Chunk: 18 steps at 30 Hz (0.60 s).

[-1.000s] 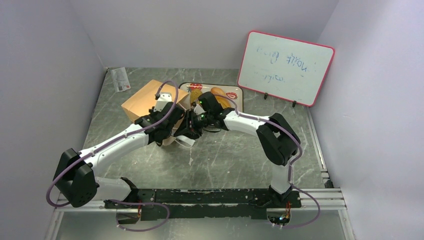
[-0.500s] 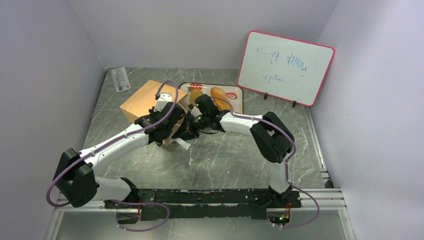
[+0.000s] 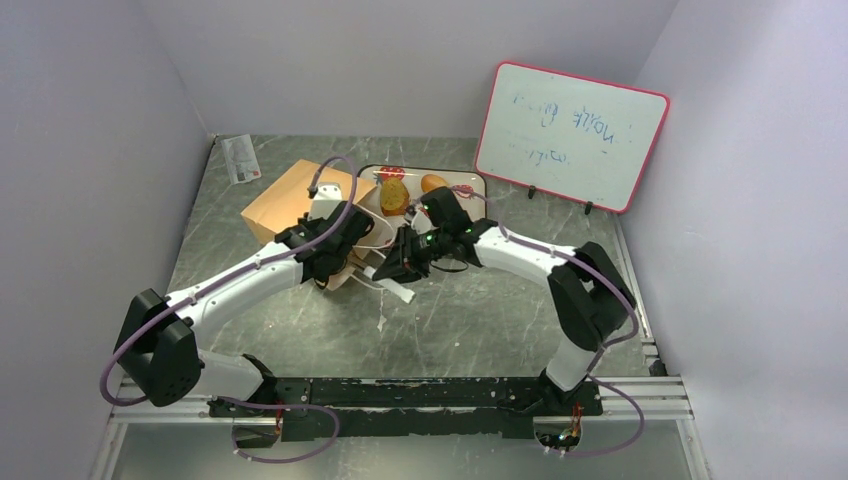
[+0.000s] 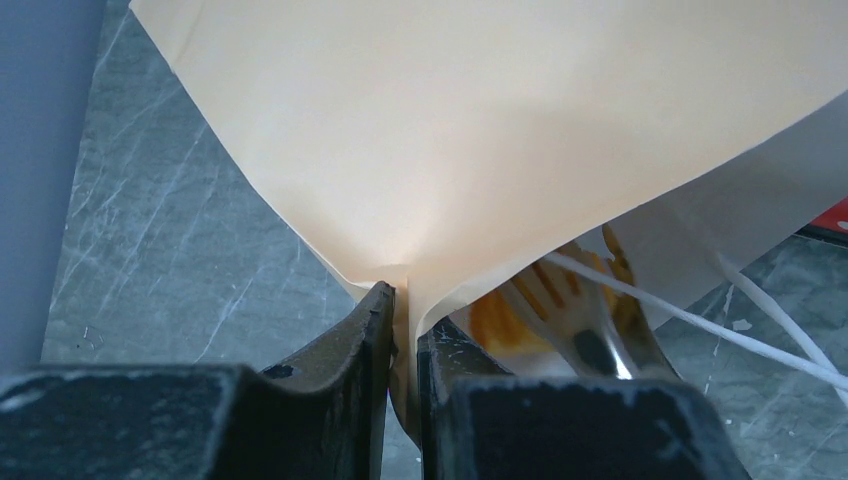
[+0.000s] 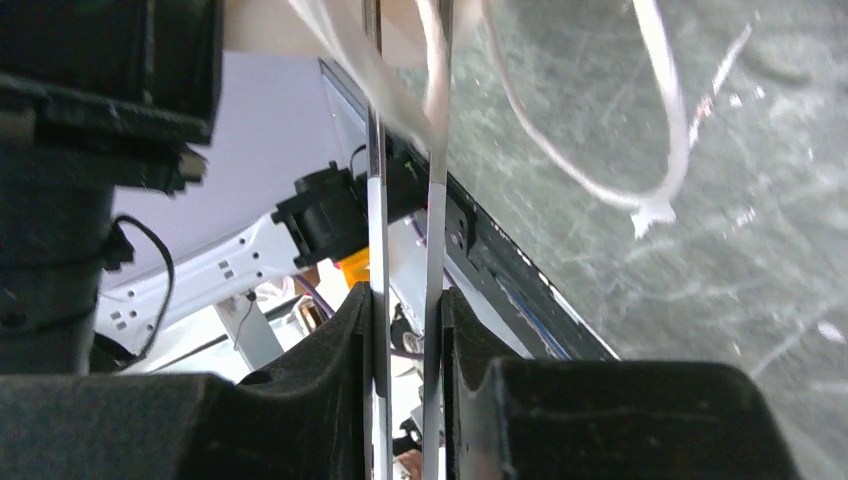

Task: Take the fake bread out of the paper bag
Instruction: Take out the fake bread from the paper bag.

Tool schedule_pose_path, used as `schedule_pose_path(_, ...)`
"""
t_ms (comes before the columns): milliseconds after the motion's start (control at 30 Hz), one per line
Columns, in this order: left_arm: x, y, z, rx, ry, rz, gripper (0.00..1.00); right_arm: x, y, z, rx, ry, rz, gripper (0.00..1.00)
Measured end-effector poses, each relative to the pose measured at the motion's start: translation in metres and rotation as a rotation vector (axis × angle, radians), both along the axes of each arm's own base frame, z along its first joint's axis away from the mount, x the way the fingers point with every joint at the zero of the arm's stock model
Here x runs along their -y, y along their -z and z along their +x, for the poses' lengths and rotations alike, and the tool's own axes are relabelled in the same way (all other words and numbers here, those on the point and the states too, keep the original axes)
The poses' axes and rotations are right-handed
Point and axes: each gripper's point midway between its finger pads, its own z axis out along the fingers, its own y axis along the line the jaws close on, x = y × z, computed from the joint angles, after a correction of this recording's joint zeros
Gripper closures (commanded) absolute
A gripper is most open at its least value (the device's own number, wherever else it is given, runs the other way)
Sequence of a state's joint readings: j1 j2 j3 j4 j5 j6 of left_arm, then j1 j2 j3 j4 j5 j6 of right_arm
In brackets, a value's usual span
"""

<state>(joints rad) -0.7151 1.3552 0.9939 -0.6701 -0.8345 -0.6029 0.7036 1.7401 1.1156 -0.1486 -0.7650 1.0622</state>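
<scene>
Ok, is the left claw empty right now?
No, the left gripper is shut on a folded edge of the paper bag, with the tan paper pinched between its two fingers.

The tan kraft-paper bag [image 4: 450, 130] looks matt and smooth, the golden-orange toy bread [image 3: 394, 196] glossy plastic, the slim silver tongs [image 5: 434, 300] mirror-polished metal, the grey marbled tabletop [image 3: 470, 320] scuffed.

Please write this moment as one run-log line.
left gripper shut on paper bag | right gripper shut on tongs | fake bread on tray

Overhead rear view; wrist views close at bag [image 3: 290, 200].
</scene>
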Motion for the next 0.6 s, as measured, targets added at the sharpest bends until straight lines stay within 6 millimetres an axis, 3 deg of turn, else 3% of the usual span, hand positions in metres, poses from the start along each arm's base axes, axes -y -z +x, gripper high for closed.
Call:
schedule_pose_path(200, -0.004, -0.005, -0.001, 0.012, -0.040, -0.008, 0.93, 0.029, -0.004, -0.021, 0.021, -0.004, -0.031, 1.00)
schedule_pose_path(600, -0.014, -0.011, -0.008, 0.020, -0.116, -0.008, 0.93, 0.077, -0.041, -0.061, 0.122, 0.007, -0.033, 1.00)
